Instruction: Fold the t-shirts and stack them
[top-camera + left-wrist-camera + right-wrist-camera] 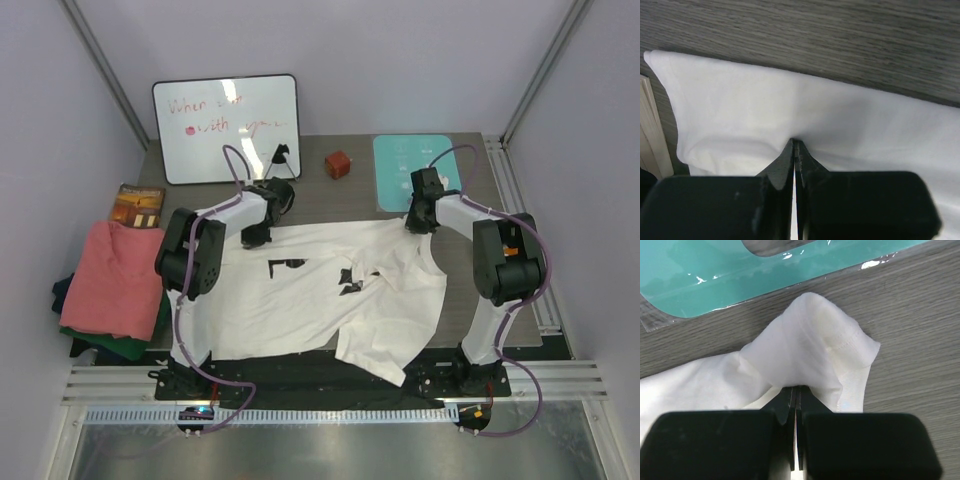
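Left wrist: white t-shirt (765,100) cropped right; pinched fold hidden between jaws.

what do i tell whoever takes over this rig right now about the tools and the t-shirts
Left tool: shut on the white t-shirt, pinching its far edge near the left end.
Right tool: shut on that shirt's far right corner, just short of the teal mat.
White shirt: spread out but rumpled on the table, not yet folded.
Done: salmon-pink t-shirt sits on darker shirts in a pile at the left.
Left: fold the white one and add it to the pile.
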Robot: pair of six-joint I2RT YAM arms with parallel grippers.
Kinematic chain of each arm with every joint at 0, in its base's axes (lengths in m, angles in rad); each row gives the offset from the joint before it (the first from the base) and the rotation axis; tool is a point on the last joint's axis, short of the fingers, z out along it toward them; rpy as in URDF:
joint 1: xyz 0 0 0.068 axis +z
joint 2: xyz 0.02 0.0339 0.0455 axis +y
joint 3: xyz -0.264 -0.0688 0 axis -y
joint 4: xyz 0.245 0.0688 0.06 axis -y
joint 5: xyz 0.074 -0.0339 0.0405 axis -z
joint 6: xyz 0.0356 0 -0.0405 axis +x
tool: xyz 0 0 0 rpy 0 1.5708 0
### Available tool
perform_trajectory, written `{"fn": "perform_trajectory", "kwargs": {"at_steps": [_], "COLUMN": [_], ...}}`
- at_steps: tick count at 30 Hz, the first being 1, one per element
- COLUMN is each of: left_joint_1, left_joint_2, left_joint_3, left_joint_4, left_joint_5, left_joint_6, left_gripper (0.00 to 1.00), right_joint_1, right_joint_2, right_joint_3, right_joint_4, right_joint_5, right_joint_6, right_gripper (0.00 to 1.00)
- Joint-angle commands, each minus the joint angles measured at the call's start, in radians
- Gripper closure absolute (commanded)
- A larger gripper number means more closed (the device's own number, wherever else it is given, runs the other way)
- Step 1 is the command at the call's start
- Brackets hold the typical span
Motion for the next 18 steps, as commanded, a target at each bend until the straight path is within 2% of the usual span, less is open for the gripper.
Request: {"fn": "perform_trajectory", "kwargs": {"at_steps": [1, 18], "left_joint_1": [0.038, 0.092], "left_joint_2": [0.062, 0.109], "left_joint_3": [0.016, 0.11], "left_joint_4": [0.039, 0.045], "left_joint_5": [0.009, 0.019], "left_joint_6": [-0.03, 0.007], "left_gripper": [1.0, 1.0], "right_joint_1": [-0.054, -0.153], "right_joint_2": [0.032, -0.005], "right_joint_3": [-0.051, -0.072], "right_joint_4": [-0.089, -0.118], "right_joint_5": [0.027, 0.032], "right_joint_6": [0.015, 0.042], "right_gripper": [0.99, 0.99]}}
